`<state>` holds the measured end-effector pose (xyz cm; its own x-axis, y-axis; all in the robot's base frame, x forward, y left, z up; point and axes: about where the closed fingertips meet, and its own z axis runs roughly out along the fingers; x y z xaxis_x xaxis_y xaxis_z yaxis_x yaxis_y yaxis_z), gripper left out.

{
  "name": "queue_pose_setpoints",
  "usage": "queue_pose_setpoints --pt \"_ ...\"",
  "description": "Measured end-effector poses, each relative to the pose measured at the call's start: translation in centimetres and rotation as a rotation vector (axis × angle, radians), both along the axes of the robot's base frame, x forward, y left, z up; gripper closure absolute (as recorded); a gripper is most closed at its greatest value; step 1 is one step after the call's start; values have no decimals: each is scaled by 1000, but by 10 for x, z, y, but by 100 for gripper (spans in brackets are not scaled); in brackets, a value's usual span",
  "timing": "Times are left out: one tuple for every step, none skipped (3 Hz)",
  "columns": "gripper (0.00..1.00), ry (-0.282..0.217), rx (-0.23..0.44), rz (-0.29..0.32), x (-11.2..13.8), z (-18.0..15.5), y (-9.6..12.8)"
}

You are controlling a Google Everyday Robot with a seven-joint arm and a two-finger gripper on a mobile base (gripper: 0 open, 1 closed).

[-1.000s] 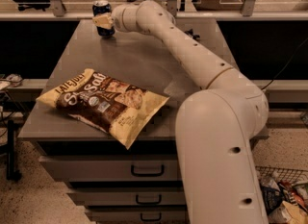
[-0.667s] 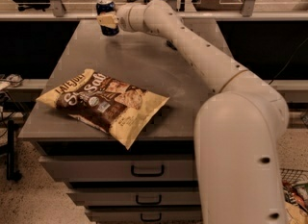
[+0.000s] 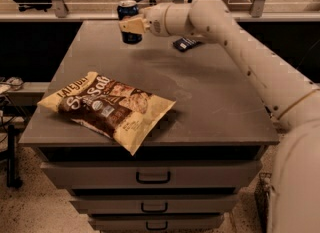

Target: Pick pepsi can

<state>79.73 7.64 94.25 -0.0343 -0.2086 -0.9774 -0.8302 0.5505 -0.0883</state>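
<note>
In the camera view, the hand (image 3: 129, 25) is at the far edge of the desk (image 3: 215, 102), toward its far left corner. It seems clamped on the pepsi can (image 3: 128, 10), which is upright there. The base of the can is off the desk. The grasp step appears to be made. The next move probably calls for keeping the can raised with a firm grip, keeping away from the dark-blue packet (image 3: 186, 43) just beside it.
</note>
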Motion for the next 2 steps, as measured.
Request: queue_pose_setpoints --pt "100 45 43 103 -45 6 -32" --pt "100 59 43 123 -53 5 -35"
